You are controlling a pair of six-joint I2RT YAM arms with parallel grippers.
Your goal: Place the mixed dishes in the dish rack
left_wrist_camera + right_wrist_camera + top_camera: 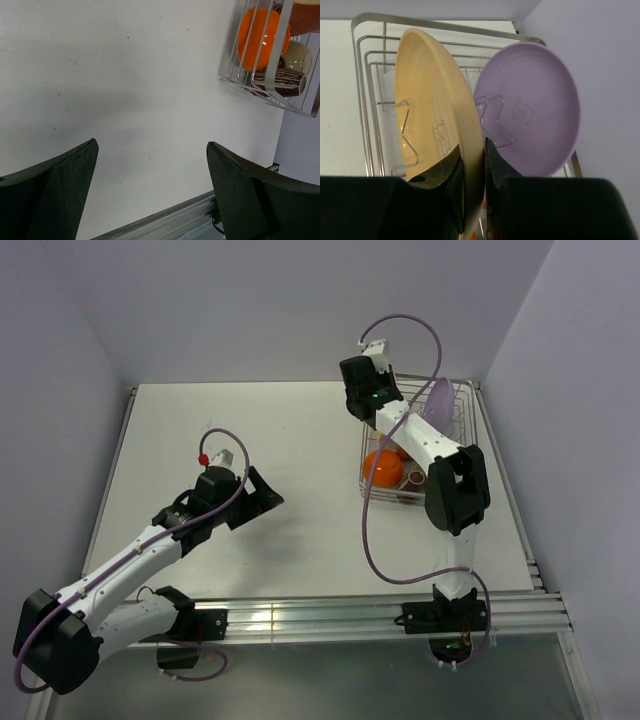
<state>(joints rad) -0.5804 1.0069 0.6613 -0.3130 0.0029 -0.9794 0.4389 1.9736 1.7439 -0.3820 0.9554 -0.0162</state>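
My right gripper (pixel 474 150) is shut on the rim of a cream plate (pixel 427 100), which stands on edge between the tines of the dish rack (pixel 370 90). Just right of it a lilac plate (pixel 535 100) also stands upright in the rack. The top view shows the dish rack (pixel 468 430) at the table's right, with an orange bowl (pixel 383 468) in its near end. My left gripper (pixel 152 150) hangs open over bare table, left of the rack. Its view catches the orange bowl (pixel 260 37), a mug with dark print (pixel 280 82) and a pale bowl (pixel 300 55) inside the rack.
The white table (pixel 250 430) is bounded by walls at the back and both sides. An aluminium rail (pixel 330 615) runs along its near edge, below my left gripper's fingers (pixel 240 195). The rack sits close to the right wall.
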